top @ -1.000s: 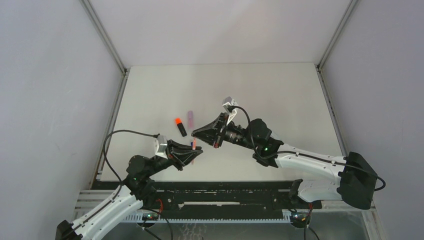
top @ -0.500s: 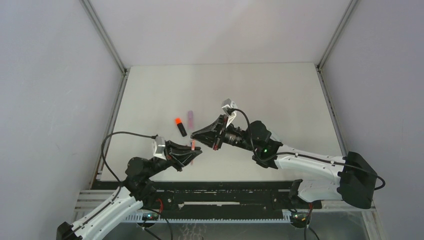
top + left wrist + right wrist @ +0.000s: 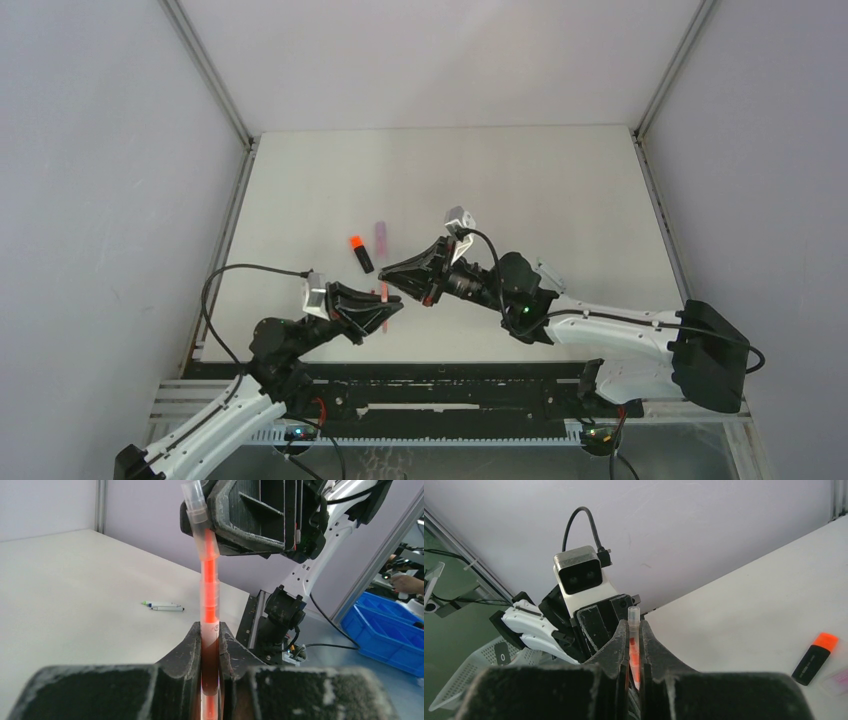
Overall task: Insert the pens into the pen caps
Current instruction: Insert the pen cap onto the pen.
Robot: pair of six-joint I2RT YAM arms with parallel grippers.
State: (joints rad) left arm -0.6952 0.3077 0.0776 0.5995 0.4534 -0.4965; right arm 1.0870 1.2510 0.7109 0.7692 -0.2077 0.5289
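Grey walls close in a white table (image 3: 520, 190), and both arms meet above its near-left part. The left gripper (image 3: 210, 632) is almost closed, its two dark fingers (image 3: 187, 647) pinching the lower barrel of a thin red pen (image 3: 210, 595). In the left wrist view the pen stands upright out of that grip, off the table.

The upper end of the pen sits inside a clear cap (image 3: 199, 515), with the red core showing through the cap's lower half. The right gripper (image 3: 634, 630) is fully closed on that cap from the sides. In the right wrist view the cap's pale end pokes out just past the fingertips, towards the left arm's wrist camera (image 3: 579, 577). Pen and cap are slightly out of line, held between the two grippers, which nearly touch.

On the table just beyond the grippers lies a stubby black highlighter (image 3: 362, 254), its orange end pointing away from the arms. A lilac highlighter (image 3: 381, 233) lies near it, slightly farther back and apart from it. Two thin pale pens (image 3: 162, 606) lie side by side on the table below the right arm.
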